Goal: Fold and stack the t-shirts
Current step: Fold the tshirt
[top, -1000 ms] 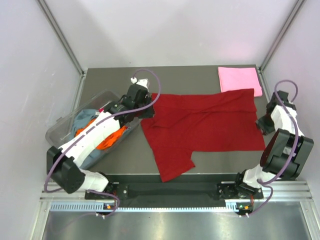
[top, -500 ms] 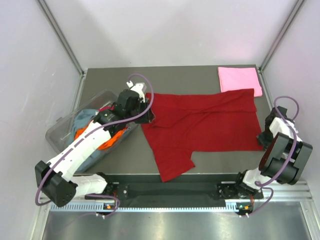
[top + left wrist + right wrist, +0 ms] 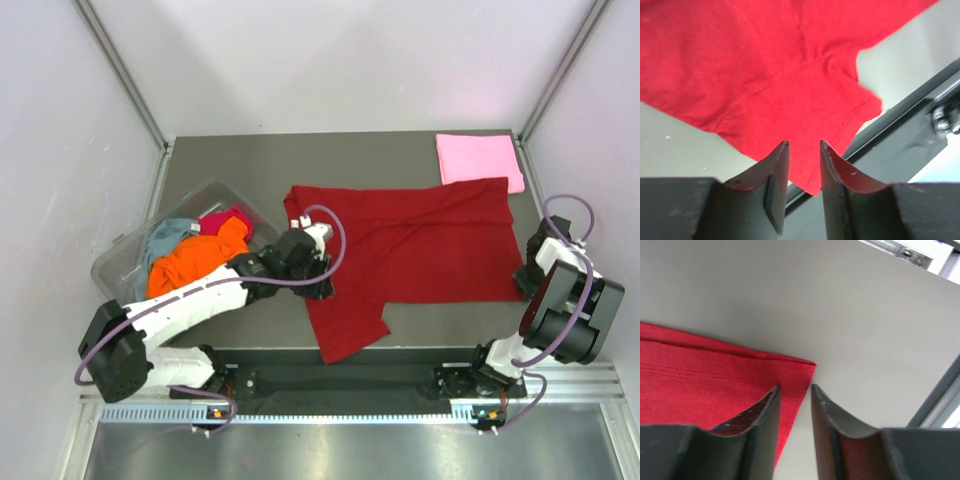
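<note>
A dark red t-shirt (image 3: 420,245) lies spread flat across the table's middle, one sleeve (image 3: 345,330) reaching toward the near edge. My left gripper (image 3: 322,283) hovers over its left side above that sleeve; in the left wrist view the gripper (image 3: 802,146) is open over the red cloth (image 3: 765,65), with nothing between the fingers. My right gripper (image 3: 525,272) is at the shirt's near right corner; in the right wrist view the gripper (image 3: 794,388) stands open, straddling the edge of that corner (image 3: 700,385). A folded light pink t-shirt (image 3: 478,160) lies at the back right.
A clear plastic tub (image 3: 115,265) at the left holds an orange shirt (image 3: 190,265), a grey-blue one (image 3: 170,235) and a magenta one (image 3: 225,220). The black front rail (image 3: 900,125) runs just beyond the sleeve. Side walls stand close to both arms.
My left arm has swung from the shirt's far left corner by the tub toward the near sleeve, uncovering the tub. The right gripper has drawn in to the shirt's near right corner.
</note>
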